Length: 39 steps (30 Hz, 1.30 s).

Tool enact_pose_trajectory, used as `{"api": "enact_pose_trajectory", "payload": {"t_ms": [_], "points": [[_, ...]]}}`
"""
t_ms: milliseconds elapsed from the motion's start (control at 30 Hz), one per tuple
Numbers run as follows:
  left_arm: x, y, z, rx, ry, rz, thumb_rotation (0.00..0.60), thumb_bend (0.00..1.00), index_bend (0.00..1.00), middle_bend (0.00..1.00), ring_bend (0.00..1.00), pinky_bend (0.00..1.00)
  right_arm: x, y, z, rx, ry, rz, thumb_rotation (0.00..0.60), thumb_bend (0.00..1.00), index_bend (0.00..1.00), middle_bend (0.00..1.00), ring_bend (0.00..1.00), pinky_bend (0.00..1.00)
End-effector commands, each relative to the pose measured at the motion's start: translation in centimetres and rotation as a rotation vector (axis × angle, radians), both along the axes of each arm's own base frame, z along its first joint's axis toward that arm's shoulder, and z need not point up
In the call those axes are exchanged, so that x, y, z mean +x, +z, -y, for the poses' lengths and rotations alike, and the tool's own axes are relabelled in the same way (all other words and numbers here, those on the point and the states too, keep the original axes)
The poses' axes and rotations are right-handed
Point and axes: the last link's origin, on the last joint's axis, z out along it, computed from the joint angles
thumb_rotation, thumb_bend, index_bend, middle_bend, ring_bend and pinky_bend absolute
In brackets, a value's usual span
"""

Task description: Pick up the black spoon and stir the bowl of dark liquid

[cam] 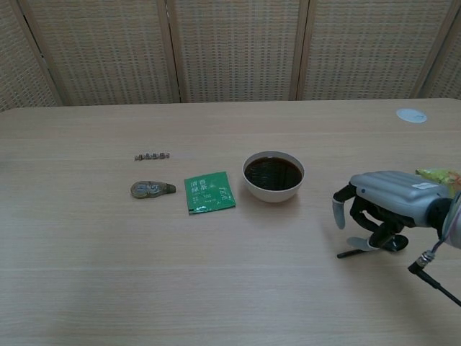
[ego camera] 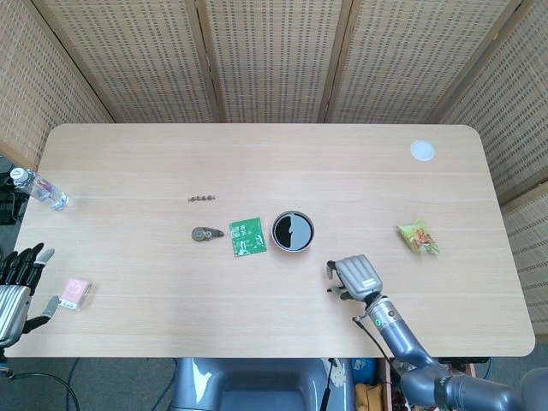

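Observation:
The black spoon (cam: 364,249) lies flat on the table, right of and nearer than the white bowl of dark liquid (cam: 273,175) (ego camera: 293,231). My right hand (cam: 383,205) (ego camera: 354,275) hangs low over the spoon, palm down, with its fingers curled downward above the spoon's handle and its thumb close to the handle. The hand has not closed on the spoon. In the head view this hand hides almost the whole spoon. My left hand (ego camera: 19,284) is held up with spread fingers at the table's left front edge, holding nothing.
A green packet (cam: 209,192), a small brown object (cam: 152,189) and a short bead row (cam: 152,156) lie left of the bowl. A snack bag (ego camera: 418,237) lies to the right, a white disc (ego camera: 421,151) far right, a bottle (ego camera: 38,190) and a pink item (ego camera: 75,291) at the left.

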Motion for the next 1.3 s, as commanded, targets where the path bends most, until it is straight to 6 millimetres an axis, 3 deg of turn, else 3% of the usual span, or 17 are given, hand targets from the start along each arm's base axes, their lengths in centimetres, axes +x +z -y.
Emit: {"api": "enact_pose_trajectory", "payload": {"t_ms": [33, 533, 1300], "points": [[0.0, -0.1, 0.0, -0.002, 0.001, 0.001, 0.600, 0.39, 0.00, 0.00, 0.00, 0.00, -0.4, -0.4, -0.1, 0.008, -0.008, -0.014, 0.600, 0.48, 0.54, 0.90, 0.89, 1.00], [-0.3, -0.2, 0.2, -0.006, 0.006, 0.007, 0.600, 0.39, 0.00, 0.00, 0.00, 0.00, -1.5, -1.5, -0.5, 0.048, -0.023, -0.070, 0.600, 0.49, 0.56, 0.90, 0.89, 1.00], [-0.8, -0.3, 0.2, -0.003, 0.019, 0.015, 0.600, 0.39, 0.00, 0.00, 0.00, 0.00, -1.4, -2.1, 0.1, 0.057, -0.032, -0.096, 0.600, 0.49, 0.58, 0.90, 0.90, 1.00]]}}
